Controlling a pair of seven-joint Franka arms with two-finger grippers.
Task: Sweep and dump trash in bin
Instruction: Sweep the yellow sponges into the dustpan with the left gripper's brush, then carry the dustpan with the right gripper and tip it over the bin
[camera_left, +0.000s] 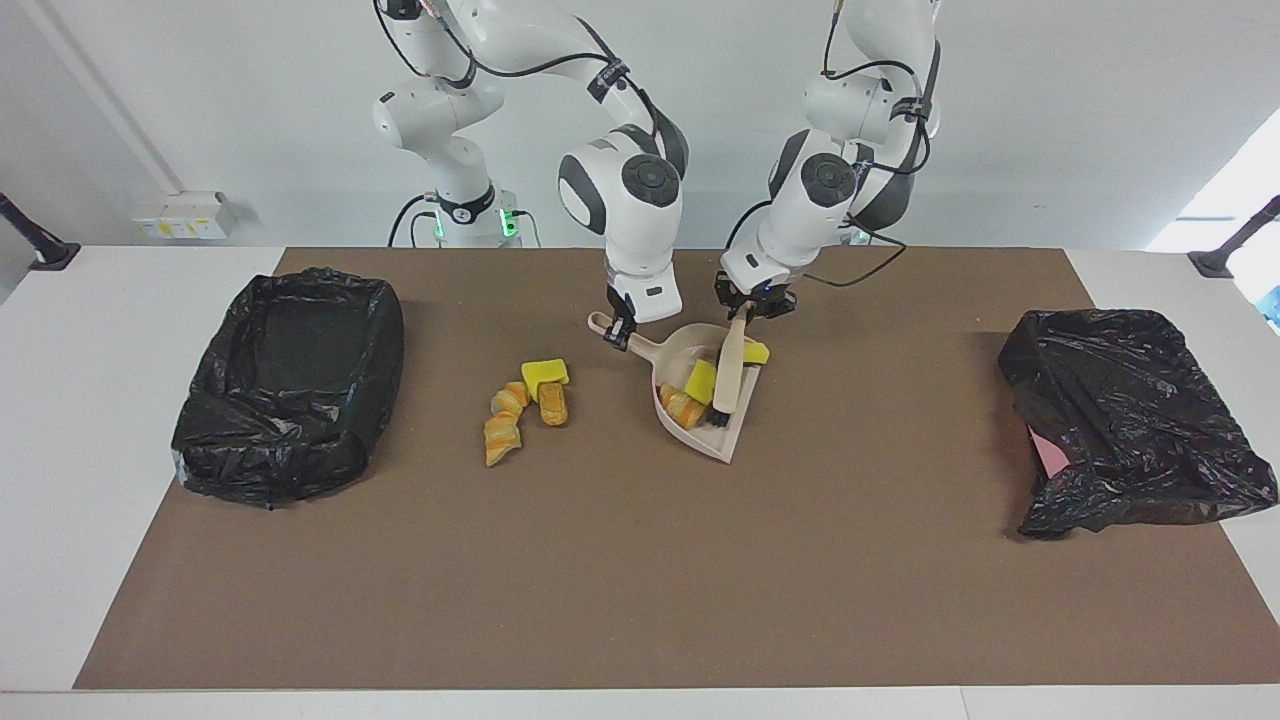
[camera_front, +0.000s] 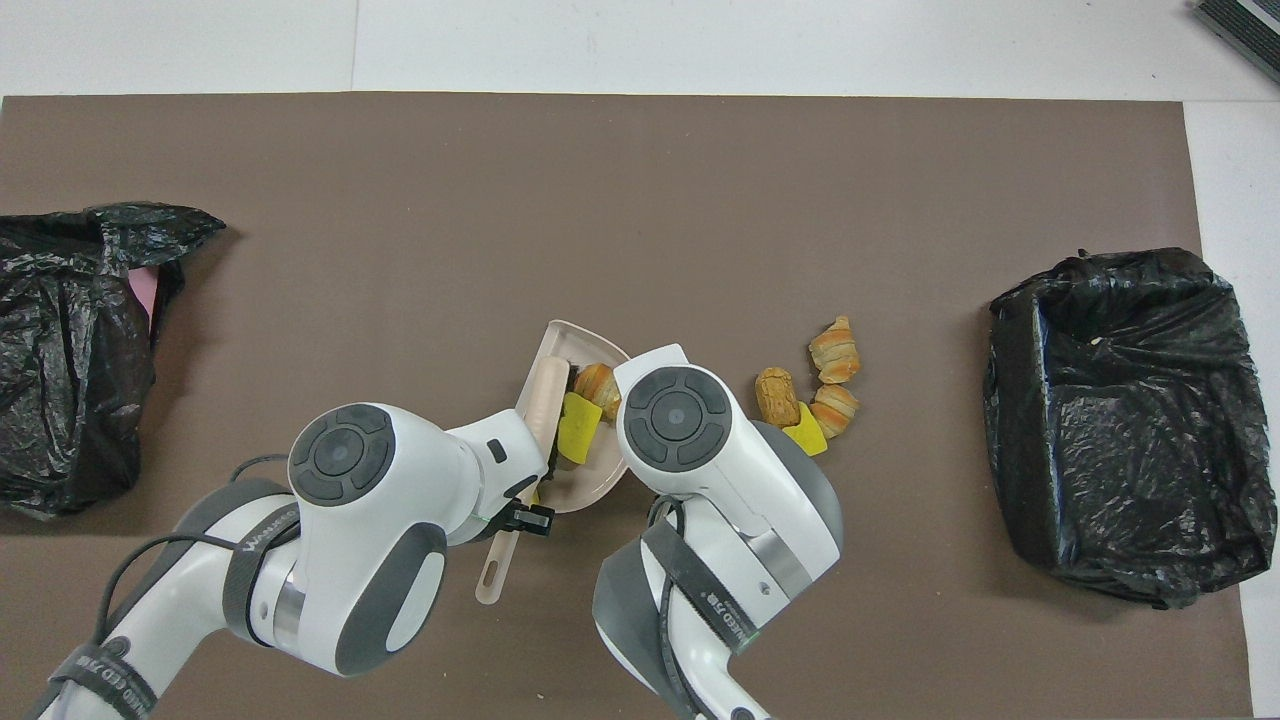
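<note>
My right gripper (camera_left: 620, 335) is shut on the handle of the beige dustpan (camera_left: 700, 440), which lies on the brown mat. My left gripper (camera_left: 752, 308) is shut on the beige brush (camera_left: 728, 375), whose dark bristles sit inside the pan. The pan holds trash: a yellow sponge piece (camera_left: 701, 380) and a bread chunk (camera_left: 682, 405). Another yellow piece (camera_left: 757, 352) is at the pan's edge beside the brush. More trash (camera_left: 520, 405) lies on the mat beside the pan, toward the right arm's end: a yellow sponge and three bread chunks (camera_front: 815, 385). In the overhead view the pan (camera_front: 560, 345) and brush (camera_front: 497, 570) show partly under the arms.
An open bin lined with a black bag (camera_left: 290, 385) stands at the right arm's end of the mat (camera_front: 1120, 420). A crumpled black bag (camera_left: 1130, 420) over something pink lies at the left arm's end (camera_front: 70, 350).
</note>
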